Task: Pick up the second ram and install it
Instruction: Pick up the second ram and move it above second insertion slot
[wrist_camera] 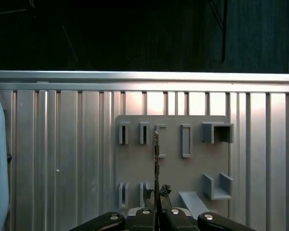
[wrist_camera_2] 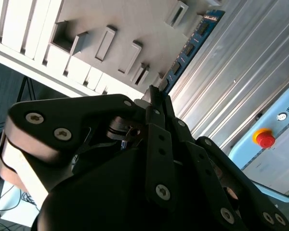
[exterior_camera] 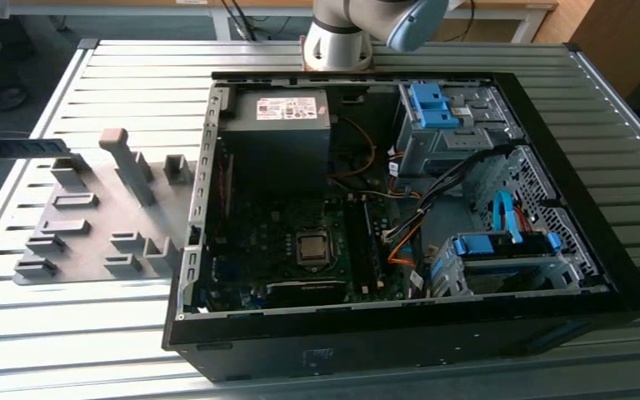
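The second ram (wrist_camera_2: 193, 43): where is it, and what have the jaws got? (K.)

Jaws pressed together on one end of it, pinching the flat faces. The rest juts out past them. The second wrist view shows a blue board with dark chips. In the first wrist view the ram (wrist_camera: 156, 156) is edge-on, a thin line. Beyond it lies the grey holder plate (wrist_camera: 135, 168) with its slots, on the slatted metal worktop (wrist_camera: 62, 144). The far tip hangs clear of the plate. (M.)

Handling? (K.)

Judged: light, stiff, thin, and brittle at the chips and contacts. The faces are smooth, so a pinch at one end leaves a long free length that could swivel. A hold nearer the middle, on bare board, would be steadier. Avoid side load. (M.)

What can't be made out? (K.)

The gripped end is buried between the jaws, so the contact edge and notch are unseen. In the exterior view the open computer case (exterior_camera: 409, 342) sits just beside the plate. Its circuit board (exterior_camera: 297, 242) is dark, and I cannot tell which memory slots are filled or free. The arm (exterior_camera: 337, 42) is cut off at the frame edge. (M.)
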You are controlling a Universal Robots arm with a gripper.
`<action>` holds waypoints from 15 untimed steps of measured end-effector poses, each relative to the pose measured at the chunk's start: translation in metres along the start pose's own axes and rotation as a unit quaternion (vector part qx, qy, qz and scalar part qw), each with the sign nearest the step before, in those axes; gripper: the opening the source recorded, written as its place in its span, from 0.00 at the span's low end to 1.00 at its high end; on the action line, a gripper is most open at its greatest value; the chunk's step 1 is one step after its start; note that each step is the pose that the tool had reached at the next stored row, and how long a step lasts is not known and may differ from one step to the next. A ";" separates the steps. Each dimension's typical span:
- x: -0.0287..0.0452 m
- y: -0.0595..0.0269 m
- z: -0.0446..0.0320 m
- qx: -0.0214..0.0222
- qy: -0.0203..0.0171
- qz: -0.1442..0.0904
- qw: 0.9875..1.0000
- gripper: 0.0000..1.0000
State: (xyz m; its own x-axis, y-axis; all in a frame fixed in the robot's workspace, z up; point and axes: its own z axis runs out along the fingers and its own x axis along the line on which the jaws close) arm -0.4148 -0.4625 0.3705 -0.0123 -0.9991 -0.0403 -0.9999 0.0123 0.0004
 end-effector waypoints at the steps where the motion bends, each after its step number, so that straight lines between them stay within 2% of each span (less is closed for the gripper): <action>1: -0.0001 0.0000 -0.0022 0.000 0.000 0.000 1.000 0.14; 10: -0.0009 0.0000 -0.0230 0.000 0.000 0.000 1.000 0.14; 15: -0.0009 0.0000 -0.0235 0.000 0.000 0.000 1.000 0.14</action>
State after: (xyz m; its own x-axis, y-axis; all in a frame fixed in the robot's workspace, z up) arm -0.4148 -0.4626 0.3940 -0.0126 -0.9991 -0.0404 -0.9999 0.0125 0.0011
